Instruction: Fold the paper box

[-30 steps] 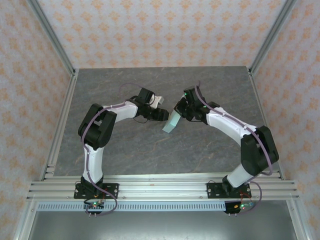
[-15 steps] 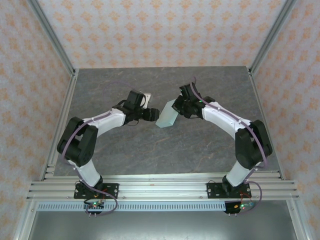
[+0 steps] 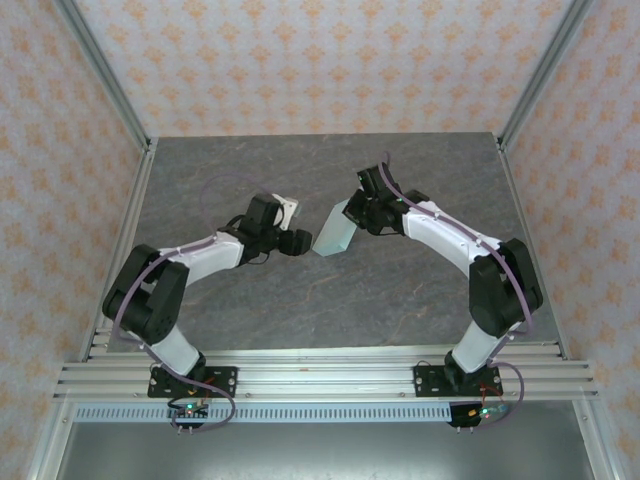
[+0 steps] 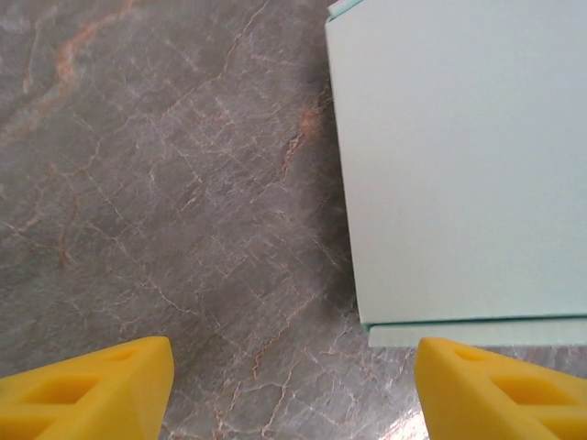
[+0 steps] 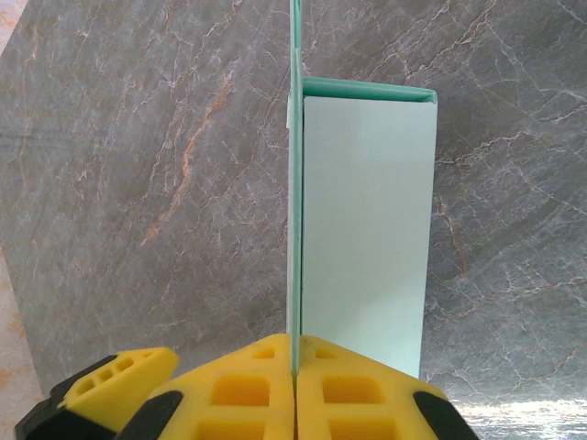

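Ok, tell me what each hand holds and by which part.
The right hand pinches the paper box by a thin flap along its side. The left hand is open, holding nothing.

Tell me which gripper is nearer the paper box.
Right: the right gripper is shut on a panel of the paper box; the left gripper sits open beside it, apart.

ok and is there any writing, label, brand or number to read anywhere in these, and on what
No readable text in any view.
paper box: plain mint-green card, no print on the faces that show.
table: marble veins, no marks.
walls: a repeating orange motif, no letters.
small boards at the arm bases: too small to tell whether they carry any print.
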Motion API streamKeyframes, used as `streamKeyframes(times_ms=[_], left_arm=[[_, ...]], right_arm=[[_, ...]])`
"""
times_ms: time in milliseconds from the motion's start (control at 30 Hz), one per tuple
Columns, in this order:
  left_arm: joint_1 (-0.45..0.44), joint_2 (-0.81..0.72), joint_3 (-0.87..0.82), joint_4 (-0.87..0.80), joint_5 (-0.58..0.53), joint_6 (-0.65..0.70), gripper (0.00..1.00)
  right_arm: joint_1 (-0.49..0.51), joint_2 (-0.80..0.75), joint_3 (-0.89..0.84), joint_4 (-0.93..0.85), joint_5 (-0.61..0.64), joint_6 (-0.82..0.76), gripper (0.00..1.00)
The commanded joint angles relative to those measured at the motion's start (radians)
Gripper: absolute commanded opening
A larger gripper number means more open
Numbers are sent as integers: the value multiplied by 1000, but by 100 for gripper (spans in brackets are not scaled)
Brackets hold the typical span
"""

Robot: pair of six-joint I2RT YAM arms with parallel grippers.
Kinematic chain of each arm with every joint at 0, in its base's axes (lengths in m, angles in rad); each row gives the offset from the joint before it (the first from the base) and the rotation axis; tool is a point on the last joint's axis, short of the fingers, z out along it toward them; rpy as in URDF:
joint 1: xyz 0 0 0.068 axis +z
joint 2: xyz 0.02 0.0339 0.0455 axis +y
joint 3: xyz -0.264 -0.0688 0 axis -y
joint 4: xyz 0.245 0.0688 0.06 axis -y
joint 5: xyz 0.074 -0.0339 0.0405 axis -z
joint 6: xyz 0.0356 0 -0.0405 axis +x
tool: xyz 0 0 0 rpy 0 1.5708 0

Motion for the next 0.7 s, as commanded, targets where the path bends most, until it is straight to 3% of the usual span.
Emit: streamKeyframes(times_ms=[0, 200, 500, 667], left_arm=[[-29, -69, -52, 109, -4, 109, 69], [-116, -123, -123, 183, -23, 262, 71], [-208, -129, -200, 366, -108, 435, 92], [-248, -86, -222, 467, -171, 537, 98]], right_arm=[[7, 13, 30, -51, 33, -19, 6], [6, 10, 42, -62, 34, -22, 6], [8, 9, 42, -64, 33, -22, 6], [6, 5, 44, -68, 36, -24, 6]])
